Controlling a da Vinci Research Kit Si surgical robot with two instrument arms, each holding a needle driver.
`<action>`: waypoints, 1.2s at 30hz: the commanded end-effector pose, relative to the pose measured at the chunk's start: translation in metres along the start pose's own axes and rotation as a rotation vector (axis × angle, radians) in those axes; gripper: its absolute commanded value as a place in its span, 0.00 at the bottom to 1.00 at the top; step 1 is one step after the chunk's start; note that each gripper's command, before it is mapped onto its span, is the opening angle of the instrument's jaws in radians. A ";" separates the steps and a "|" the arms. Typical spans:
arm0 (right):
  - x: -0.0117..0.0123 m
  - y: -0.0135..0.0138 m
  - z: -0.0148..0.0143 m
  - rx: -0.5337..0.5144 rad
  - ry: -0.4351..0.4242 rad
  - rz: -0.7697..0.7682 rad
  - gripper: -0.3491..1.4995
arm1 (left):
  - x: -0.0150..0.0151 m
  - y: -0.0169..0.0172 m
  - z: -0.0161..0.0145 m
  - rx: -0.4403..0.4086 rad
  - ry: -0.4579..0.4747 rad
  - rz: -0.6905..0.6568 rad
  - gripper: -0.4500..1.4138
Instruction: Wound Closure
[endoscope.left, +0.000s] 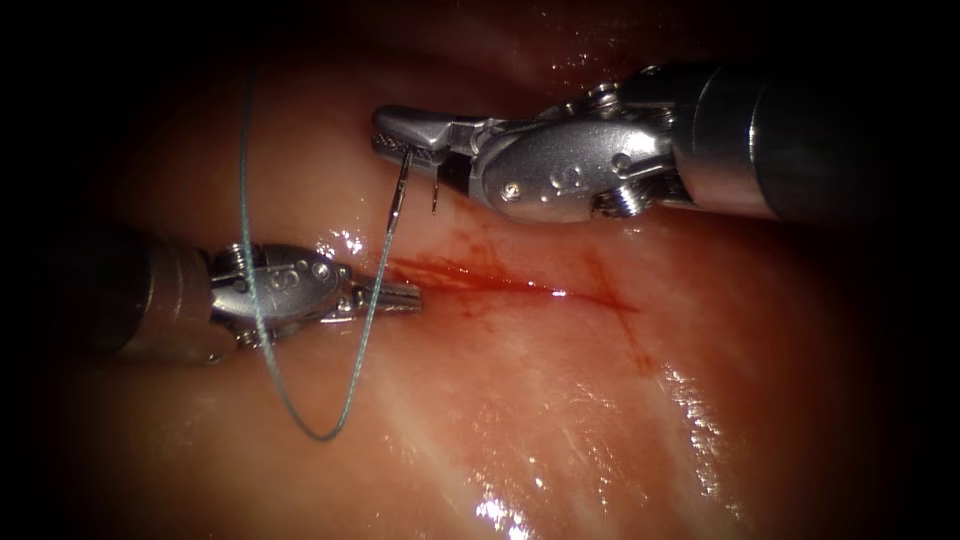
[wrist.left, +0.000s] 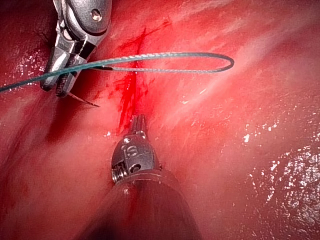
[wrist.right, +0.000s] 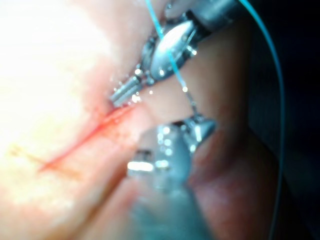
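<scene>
The tissue (endoscope.left: 560, 400) has a red cut (endoscope.left: 520, 288) running left to right. My right tool (endoscope.left: 388, 132) hangs above the cut's left end, jaws shut on the curved needle (endoscope.left: 402, 190) near mid-curve. Both needle ends hang down, clear of the tissue. Blue-green thread (endoscope.left: 325, 432) runs from the needle's tail, loops low, then rises across my left tool (endoscope.left: 410, 296). That tool's jaws are shut and empty, their tips at the cut's left end. The left wrist view has the needle tip (wrist.left: 92, 104), the thread loop (wrist.left: 227, 62), the cut (wrist.left: 129, 95) and the left tool (wrist.left: 138, 122).
Red fluid (endoscope.left: 450, 270) stains the tissue around the cut's left half. Wet glints lie on the tissue near the front (endoscope.left: 500, 510). In the right wrist view the left tool (wrist.right: 125, 92) sits at the end of the cut (wrist.right: 85, 142), crossed by thread (wrist.right: 170, 55).
</scene>
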 end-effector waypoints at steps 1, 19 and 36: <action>-0.0002 -0.0008 0.0007 0.010 0.002 -0.008 0.00 | -0.0006 0.0003 0.0008 -0.004 0.000 -0.002 0.11; 0.0015 -0.0074 -0.0013 0.052 0.077 -0.186 0.00 | -0.0006 0.0003 0.0008 -0.004 0.000 -0.008 0.10; 0.0039 -0.0112 -0.0023 0.057 0.120 -0.220 0.00 | -0.0006 0.0002 0.0008 -0.005 0.000 -0.007 0.09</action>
